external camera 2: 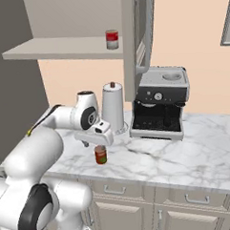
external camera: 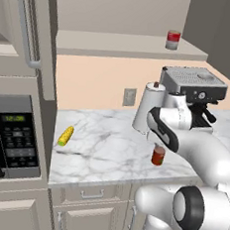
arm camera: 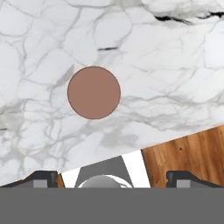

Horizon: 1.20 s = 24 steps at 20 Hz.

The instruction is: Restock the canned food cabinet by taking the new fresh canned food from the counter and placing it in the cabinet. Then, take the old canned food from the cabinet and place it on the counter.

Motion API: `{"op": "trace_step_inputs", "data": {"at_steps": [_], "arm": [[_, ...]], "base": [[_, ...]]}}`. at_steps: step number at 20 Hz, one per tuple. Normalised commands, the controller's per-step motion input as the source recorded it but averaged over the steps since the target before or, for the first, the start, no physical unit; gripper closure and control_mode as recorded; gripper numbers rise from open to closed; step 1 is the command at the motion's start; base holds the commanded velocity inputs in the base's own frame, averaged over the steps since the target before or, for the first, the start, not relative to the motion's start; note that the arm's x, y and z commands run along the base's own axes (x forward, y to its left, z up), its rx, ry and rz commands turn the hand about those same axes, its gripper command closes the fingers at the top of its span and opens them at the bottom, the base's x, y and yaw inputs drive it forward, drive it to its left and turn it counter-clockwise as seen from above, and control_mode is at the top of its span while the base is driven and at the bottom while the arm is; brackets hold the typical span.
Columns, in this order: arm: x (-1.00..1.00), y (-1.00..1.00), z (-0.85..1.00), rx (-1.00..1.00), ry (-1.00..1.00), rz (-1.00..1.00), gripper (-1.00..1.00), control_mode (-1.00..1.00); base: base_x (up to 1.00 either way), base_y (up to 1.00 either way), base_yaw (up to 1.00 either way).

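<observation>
You are looking at a simulated kitchen with a white marble worktop veined in grey. Your landmark is the dark brick-red can, with a green patch on its side and no readable label, standing upright near the front edge of the worktop. Your pincer hangs directly above this can, not touching it. In the hand view the can's round brown-red top sits above and between the two dark fingertips, which stand far apart at the lower corners, so the pincer is spread wide and holds nothing.

Behind the can, toward the wall, stands an upright white paper towel roll with a dark core tip. Beside the roll, a black and silver coffee machine sits on the worktop; no brand writing can be read on it.

High above the can, on the long flat shelf board of the beige upper cabinet, stands the second can, red label with pale silver-grey top and bottom bands. Its label text is too small to read.

Well to the left of the red can, in the left base view, a yellow corn cob lies on the worktop. Further left is a black microwave with a keypad and a green display showing clock digits. A grey wall outlet sits on the peach wall behind the worktop.
</observation>
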Motion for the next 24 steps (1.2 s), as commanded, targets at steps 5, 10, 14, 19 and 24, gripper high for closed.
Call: {"op": "trace_step_inputs", "data": {"at_steps": [5, 10, 14, 19, 24], "arm": [[0.00, -0.09, -0.43, 0.00, 0.02, 0.00, -1.00, -1.00], [0.04, 0.01, -0.44, 0.00, 0.00, 0.00, -1.00, -1.00], [0.14, 0.00, -0.19, 0.00, 0.00, 0.00, -1.00, -1.00], [0.17, 0.01, -0.13, 0.00, -0.01, 0.01, -1.00, -1.00], [0.21, 0.00, -0.12, 0.00, -0.01, 0.01, -1.00, -1.00]], "base": [[0.00, 0.00, 0.00], [0.00, 0.00, 0.00], [0.00, 0.00, 0.00], [0.00, 0.00, 0.00], [0.00, 0.00, 0.00]]}}
